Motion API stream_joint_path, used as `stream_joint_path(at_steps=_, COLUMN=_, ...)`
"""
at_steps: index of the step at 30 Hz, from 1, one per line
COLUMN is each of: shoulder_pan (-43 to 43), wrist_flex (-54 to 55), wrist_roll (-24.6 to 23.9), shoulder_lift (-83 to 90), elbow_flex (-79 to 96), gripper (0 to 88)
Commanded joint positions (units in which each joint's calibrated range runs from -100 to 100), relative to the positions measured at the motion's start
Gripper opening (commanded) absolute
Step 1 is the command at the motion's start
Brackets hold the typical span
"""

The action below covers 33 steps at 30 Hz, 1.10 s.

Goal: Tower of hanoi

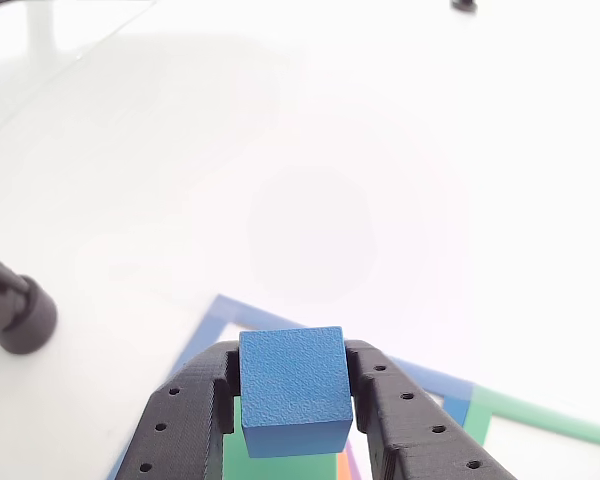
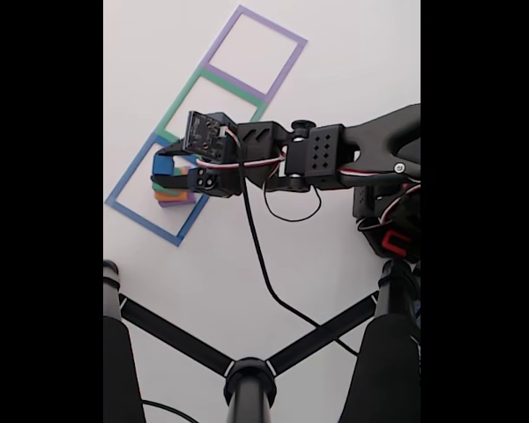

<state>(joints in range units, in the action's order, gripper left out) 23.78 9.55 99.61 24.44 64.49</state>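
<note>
Black printed fingers [image 1: 200, 420] fill the bottom of the other view, and we have the gripper [image 1: 295, 395] clamped on the blue cube [image 1: 295, 390], one jaw flat against each side face, the cube sitting square between them. Directly beneath the cube we can make out slivers of green [image 1: 242, 450], orange [image 1: 342, 465] and purple, so the rest of the stack lies straight under our load rather than off to a side. Whether the cube is touching the green block or hanging just above it, we cannot tell. In the fixed view the stack [image 2: 175, 192] sits inside the blue taped square [image 2: 123, 207], with our gripper over it. Beyond that square, along the same line, come the green taped square [image 2: 181, 99] and then the purple taped square [image 2: 247, 18], both bare. We judge the next move is to set the cube down on the green block, then let go.
</note>
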Motion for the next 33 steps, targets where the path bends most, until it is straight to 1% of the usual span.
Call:
stream_joint_path(at_steps=1, shoulder_pan=0.4, wrist_flex=3.3, wrist_roll=0.4, shoulder_lift=-1.2, elbow_flex=-1.0, gripper=3.2)
stream_joint_path(at_steps=5, shoulder_pan=0.7, wrist_flex=5.5, wrist_roll=0.4, shoulder_lift=-3.0, elbow_flex=-0.7, gripper=3.2)
stream_joint_path(at_steps=25, shoulder_pan=0.4, wrist_flex=9.5, wrist_roll=0.4, shoulder_lift=-6.2, elbow_flex=1.1, gripper=4.1)
stream_joint_path(at_steps=29, shoulder_pan=0.2, wrist_flex=11.1, wrist_roll=0.4, shoulder_lift=-7.1, elbow_flex=1.3, gripper=9.3)
stream_joint_path(at_steps=33, shoulder_pan=0.1, wrist_flex=13.4, wrist_roll=0.4, shoulder_lift=-7.9, elbow_flex=1.9, gripper=16.8)
